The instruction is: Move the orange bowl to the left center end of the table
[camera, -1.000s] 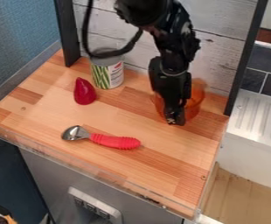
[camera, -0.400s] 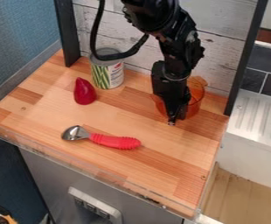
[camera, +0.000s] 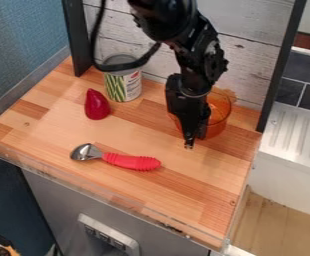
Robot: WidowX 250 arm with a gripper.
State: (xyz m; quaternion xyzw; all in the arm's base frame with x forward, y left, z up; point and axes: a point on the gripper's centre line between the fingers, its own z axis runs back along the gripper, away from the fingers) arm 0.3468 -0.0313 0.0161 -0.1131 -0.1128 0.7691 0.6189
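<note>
One black arm hangs, bent, before the orange bowl.

A black robot arm, cropped at the top edge, and its gripper block part of an orange bowl; a cable obscures part of a can's rim; the can's fine print is too small to read.

Inventory at the wooden tabletop counts four loose objects: one orange bowl, one tin can, one dark red pointed item and one red-handled spoon.
</note>
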